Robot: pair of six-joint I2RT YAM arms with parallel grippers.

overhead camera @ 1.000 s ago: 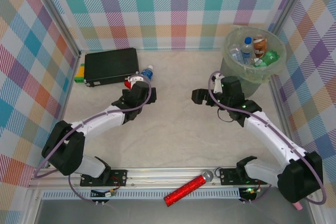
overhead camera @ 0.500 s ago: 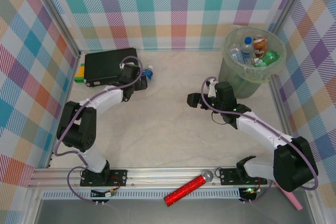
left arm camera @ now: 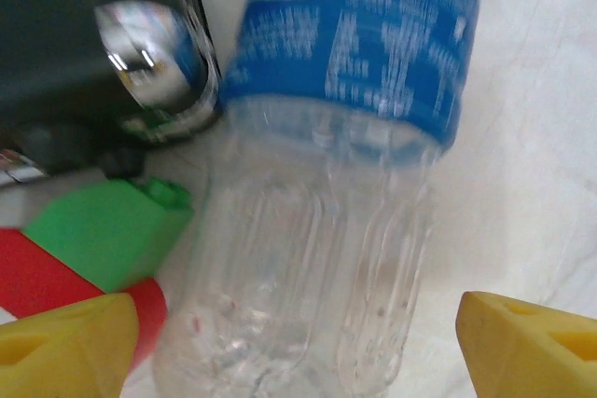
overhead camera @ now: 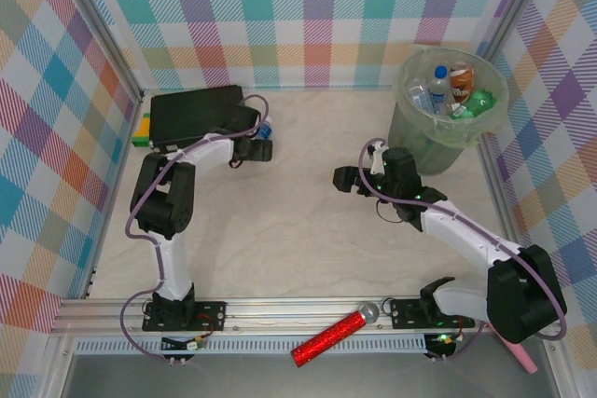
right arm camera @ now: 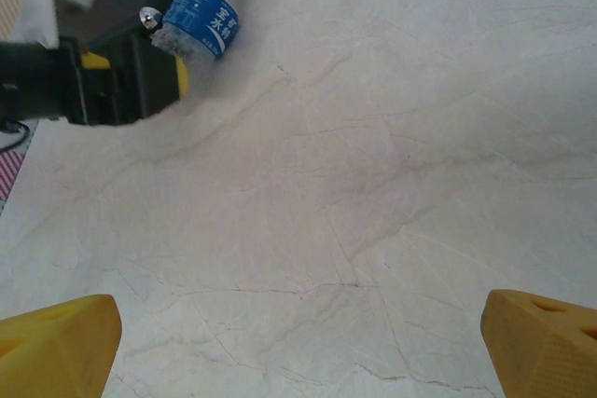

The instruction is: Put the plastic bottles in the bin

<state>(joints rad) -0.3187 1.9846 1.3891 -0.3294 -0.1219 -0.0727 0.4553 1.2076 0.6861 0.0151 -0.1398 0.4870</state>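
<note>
One clear bottle (left arm camera: 317,230) with a blue label is seen lying on the table (right arm camera: 373,184) just beside the black case (overhead camera: 191,116). It is straddled by the left claw (left arm camera: 298,337), whose fingers are spread to either side. Several bottles (overhead camera: 438,81) are held in the green bin (overhead camera: 420,142). The right claw (right arm camera: 298,333) is held wide open over the table.

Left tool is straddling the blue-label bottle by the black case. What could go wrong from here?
1. The left tool is open around the bottle's clear lower end. One fingertip sits close beside the red piece and green block, so closing may catch them too.
2. A grip that far from the label may let the bottle swing or slip.
3. The right tool hangs open between the bottle and the bin. Carrying straight across might clash.
</note>
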